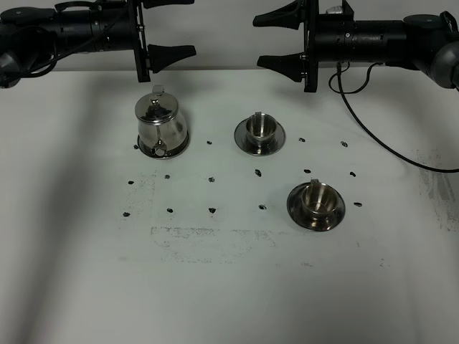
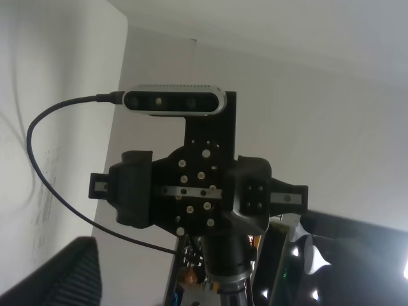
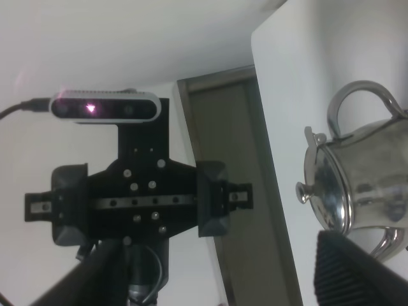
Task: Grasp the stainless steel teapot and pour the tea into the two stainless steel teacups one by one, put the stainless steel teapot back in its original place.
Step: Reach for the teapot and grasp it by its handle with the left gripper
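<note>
Exterior high view: the left gripper hangs at the upper left of the frame, its two black fingers spread wide apart with nothing between them. Facing it from the upper right, the right gripper is spread just as wide and is also empty. Both sit above the far edge of the white table, well apart from everything on it.

The stainless steel teapot stands upright left of center, just below the left gripper in the frame. Its knobbed lid is on and its spout points toward the bottom of the frame. It rests on a round steel disc, of which only a dark rim shows under the base. I cannot tell whether there is tea inside.

Near the middle of the frame, the upper teacup sits on its saucer. Lower and further right, the lower teacup sits on a second saucer. Small dark marks dot the table between them.

In the right wrist view the teapot shows beside one ribbed black finger, not touching it.
</note>
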Robot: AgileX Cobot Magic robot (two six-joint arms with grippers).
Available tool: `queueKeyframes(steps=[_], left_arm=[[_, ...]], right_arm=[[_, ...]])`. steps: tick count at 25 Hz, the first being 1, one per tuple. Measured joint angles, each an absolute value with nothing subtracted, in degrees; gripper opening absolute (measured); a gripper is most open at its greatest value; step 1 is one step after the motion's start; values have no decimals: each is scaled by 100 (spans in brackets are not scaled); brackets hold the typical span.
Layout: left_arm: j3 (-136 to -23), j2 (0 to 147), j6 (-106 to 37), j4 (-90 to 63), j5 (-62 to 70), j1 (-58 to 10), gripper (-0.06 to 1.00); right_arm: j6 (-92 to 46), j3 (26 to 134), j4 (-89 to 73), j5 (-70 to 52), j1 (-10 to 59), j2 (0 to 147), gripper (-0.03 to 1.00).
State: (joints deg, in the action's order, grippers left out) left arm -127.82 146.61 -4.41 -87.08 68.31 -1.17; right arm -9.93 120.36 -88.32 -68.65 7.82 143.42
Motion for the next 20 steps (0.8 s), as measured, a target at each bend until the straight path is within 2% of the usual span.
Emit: queueKeyframes(steps=[20], left_arm=[[-12782,14661,-435,-8451,6831,-117,69]], right_arm=[[-1043,12036,-8832,-6862,782,14342,59]])
